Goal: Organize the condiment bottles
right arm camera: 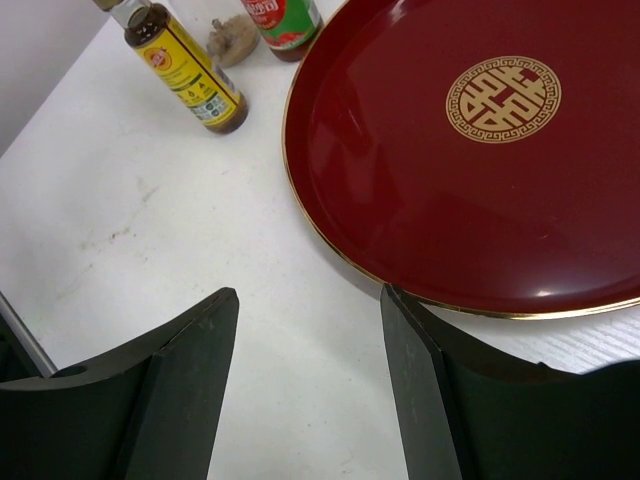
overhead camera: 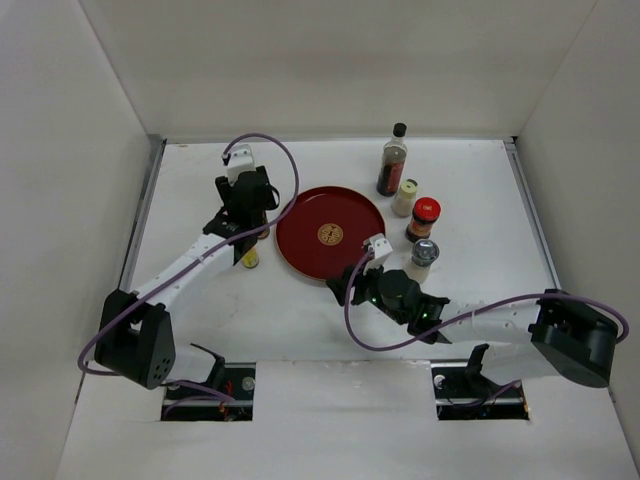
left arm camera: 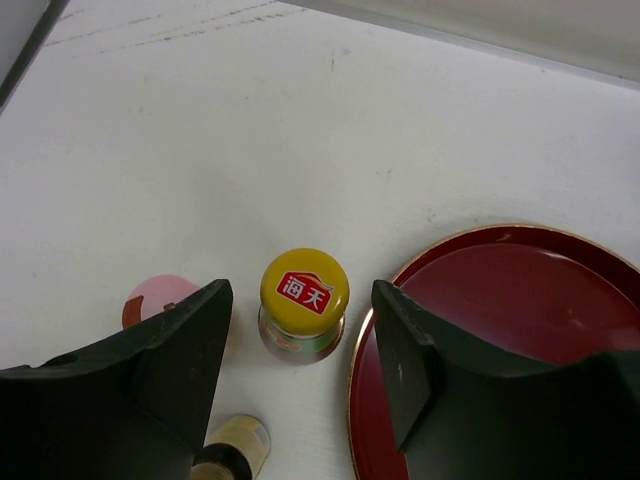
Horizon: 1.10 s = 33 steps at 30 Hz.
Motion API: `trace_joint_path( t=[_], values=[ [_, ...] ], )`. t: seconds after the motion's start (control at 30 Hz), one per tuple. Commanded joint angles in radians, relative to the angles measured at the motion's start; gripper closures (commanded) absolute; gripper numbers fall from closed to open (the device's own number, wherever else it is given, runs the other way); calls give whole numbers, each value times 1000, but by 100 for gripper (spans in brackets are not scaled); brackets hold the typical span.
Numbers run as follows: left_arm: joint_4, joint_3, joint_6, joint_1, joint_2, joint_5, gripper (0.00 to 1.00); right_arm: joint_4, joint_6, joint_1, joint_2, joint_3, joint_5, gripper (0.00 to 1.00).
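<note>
Four bottles stand in a row right of the round red tray (overhead camera: 300,222): a tall dark black-capped bottle (overhead camera: 392,160), a cream one (overhead camera: 405,197), a red-lidded jar (overhead camera: 425,218) and a grey-lidded jar (overhead camera: 422,258). Left of the tray stand a small yellow-capped jar (left arm camera: 304,300), a pink-capped one (left arm camera: 158,297) and a thin brown bottle (left arm camera: 236,447), which also shows in the top view (overhead camera: 249,259). My left gripper (left arm camera: 300,290) is open above the yellow-capped jar, one finger on each side. My right gripper (right arm camera: 310,300) is open and empty over bare table by the tray's near edge.
The tray (right arm camera: 420,190) lies empty mid-table with a gold emblem (right arm camera: 503,98). The brown bottle (right arm camera: 186,68) and a red-labelled jar (right arm camera: 281,20) show to the left of it in the right wrist view. White walls enclose the table on three sides.
</note>
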Motion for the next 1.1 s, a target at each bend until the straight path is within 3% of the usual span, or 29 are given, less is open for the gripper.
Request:
trace_joint_path(
  t=[0.0,0.23,0.37,0.47,0.7,1.07],
  values=[
    [68,52,16,17,7,-11,45,56,4,5,0,29,-20,34],
    [78,53,21,29,34,-8,57,53,6,-5,-11,21,-20,34],
    [72,58,21,31,46,3,58,53,6,-16,-14,16,-20,34],
    [78,55,21,34,48,5,70,55,6,-15,-30,12,-19,34],
    [81,59,16,37,40,0,84,59,8,-16,-38,9,-19,34],
    [98,185,45,3,-55,-26,86,65,12,-31,-43,0,-20,34]
  ],
)
